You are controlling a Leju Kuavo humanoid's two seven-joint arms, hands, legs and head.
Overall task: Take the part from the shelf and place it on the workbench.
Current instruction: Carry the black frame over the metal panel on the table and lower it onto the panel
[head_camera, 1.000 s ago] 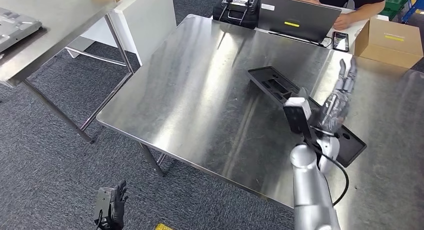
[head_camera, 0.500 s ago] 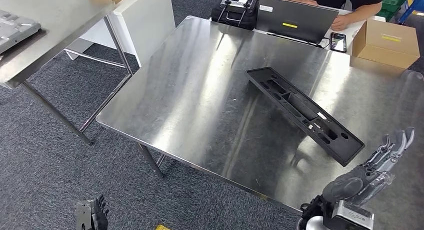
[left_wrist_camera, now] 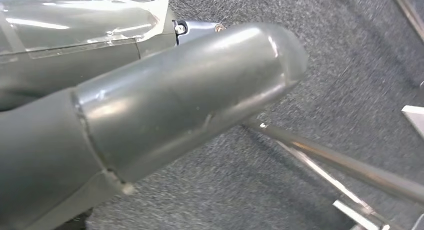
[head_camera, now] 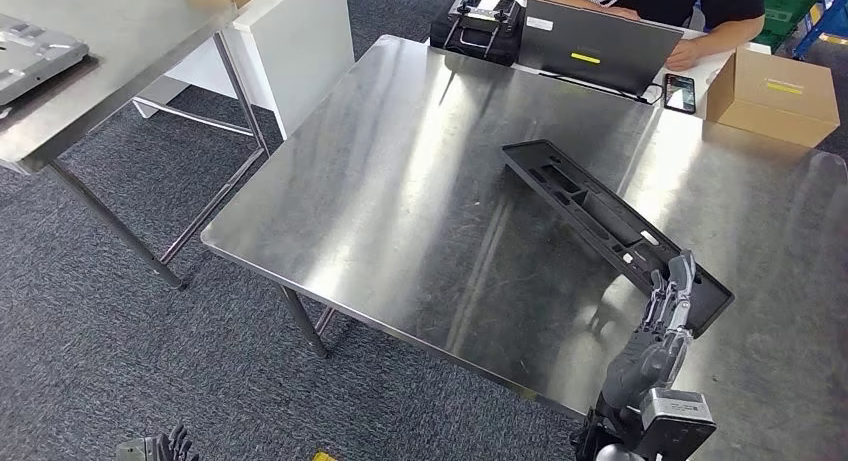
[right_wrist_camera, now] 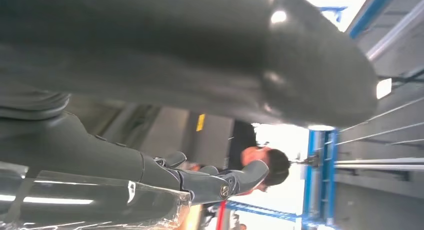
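The part (head_camera: 615, 233) lies flat on the workbench (head_camera: 400, 181), released; the right hand (head_camera: 655, 331), empty with fingers extended, has withdrawn to the near edge, while the left hand (head_camera: 165, 447), apparently empty, hangs low.

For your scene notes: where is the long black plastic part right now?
In the head view, the long black plastic part lies diagonally on the steel workbench, towards its right side, its near end just beyond the right hand.
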